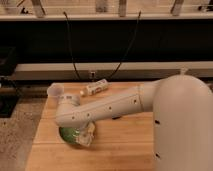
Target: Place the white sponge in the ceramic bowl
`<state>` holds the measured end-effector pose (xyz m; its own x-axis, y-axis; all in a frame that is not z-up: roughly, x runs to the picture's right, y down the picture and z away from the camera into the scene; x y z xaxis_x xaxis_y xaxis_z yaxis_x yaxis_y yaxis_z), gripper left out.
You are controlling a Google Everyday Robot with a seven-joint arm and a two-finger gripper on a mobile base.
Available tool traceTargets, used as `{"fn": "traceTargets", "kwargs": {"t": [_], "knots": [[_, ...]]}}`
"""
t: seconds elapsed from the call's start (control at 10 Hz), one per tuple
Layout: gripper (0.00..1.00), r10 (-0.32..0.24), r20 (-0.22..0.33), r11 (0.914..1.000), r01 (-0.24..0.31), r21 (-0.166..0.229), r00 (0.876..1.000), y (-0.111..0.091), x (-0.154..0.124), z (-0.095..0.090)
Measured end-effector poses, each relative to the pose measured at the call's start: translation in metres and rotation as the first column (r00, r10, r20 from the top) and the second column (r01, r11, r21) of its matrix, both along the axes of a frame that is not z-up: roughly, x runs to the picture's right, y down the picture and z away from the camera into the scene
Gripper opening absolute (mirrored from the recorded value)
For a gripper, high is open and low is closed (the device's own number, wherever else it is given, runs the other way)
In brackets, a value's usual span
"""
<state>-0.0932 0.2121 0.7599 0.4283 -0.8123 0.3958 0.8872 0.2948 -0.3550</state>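
Sponge cannot be told apart from the pale gripper point(86, 135), low over the bowl point(66, 135) at its right rim, near left; grip state cannot be told; best to shift left toward the centre before releasing.

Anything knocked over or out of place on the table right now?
The white bottle lies on its side near the table's back edge, right of the cup. No spill shows. The gripper is over the green bowl's right rim.

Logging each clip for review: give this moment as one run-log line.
pincer: low over ceramic bowl | white sponge: not discernible | cup, bottle: farther back on table
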Motion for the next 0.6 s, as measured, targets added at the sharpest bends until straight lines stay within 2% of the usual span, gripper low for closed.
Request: {"fn": "traceTargets", "kwargs": {"t": [0.6], "knots": [[0.14,-0.013,0.012,0.9998,0.013,0.014,1.0,-0.0009,0.0005,0.0007]]}}
